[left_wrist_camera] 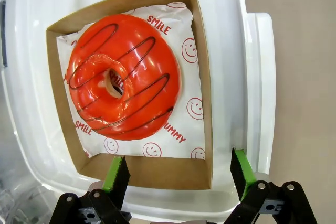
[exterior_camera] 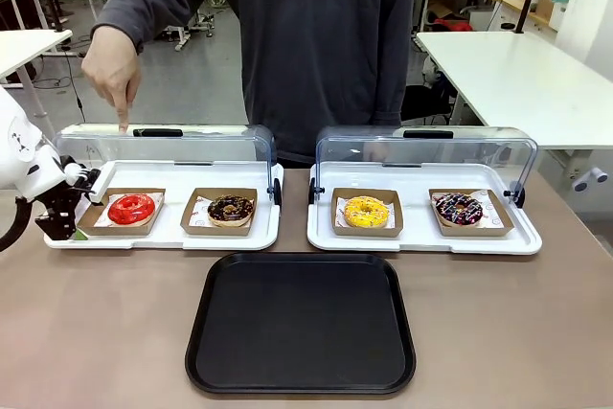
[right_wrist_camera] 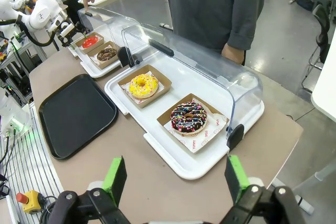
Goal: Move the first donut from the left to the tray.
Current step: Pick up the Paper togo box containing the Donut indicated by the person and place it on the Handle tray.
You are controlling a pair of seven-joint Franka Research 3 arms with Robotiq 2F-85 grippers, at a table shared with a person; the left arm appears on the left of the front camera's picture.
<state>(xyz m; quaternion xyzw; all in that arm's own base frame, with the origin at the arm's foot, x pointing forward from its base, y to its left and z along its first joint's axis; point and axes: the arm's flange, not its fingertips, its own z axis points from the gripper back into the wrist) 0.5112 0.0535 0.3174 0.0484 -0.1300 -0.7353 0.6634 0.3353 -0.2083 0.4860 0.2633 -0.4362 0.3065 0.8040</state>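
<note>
1. My left hand [left_wrist_camera: 178, 169] is hovering with its green pads apart at the near wall of the cardboard holder [left_wrist_camera: 202, 77], at the left edge of the front view [exterior_camera: 59, 220]. It is gripping nothing.
2. One pad is sitting over the holder's wall and the other outside its corner, above the rim of the left white platter [left_wrist_camera: 260, 77]. If I am closing from here, I am risking crumpling that corner or snagging the rim.
3. The red-glazed donut [left_wrist_camera: 123, 77] is lying centred on its printed paper. Its glaze is looking wet, so a pad straying inward is likely smearing it.
4. The shallow cardboard is probably flexing under a one-edge grip, which could be tipping the donut out on the way over.
5. The person's hand [exterior_camera: 113, 69] is pointing down at the clear domed lid [exterior_camera: 163, 146], upper left of the frame. I am judging a high lift as risky there.
6. The left platter is holding the red donut [exterior_camera: 131, 208] and a chocolate donut [exterior_camera: 231, 208]. The right white platter [exterior_camera: 421, 241] is holding a yellow donut [exterior_camera: 367, 211] and a sprinkled donut [exterior_camera: 460, 208].
7. The black tray [exterior_camera: 302, 323] is lying bare on the tabletop [exterior_camera: 96, 332], lower centre.
8. My right hand [right_wrist_camera: 175, 177] is hanging with its pads apart, holding nothing.
</note>
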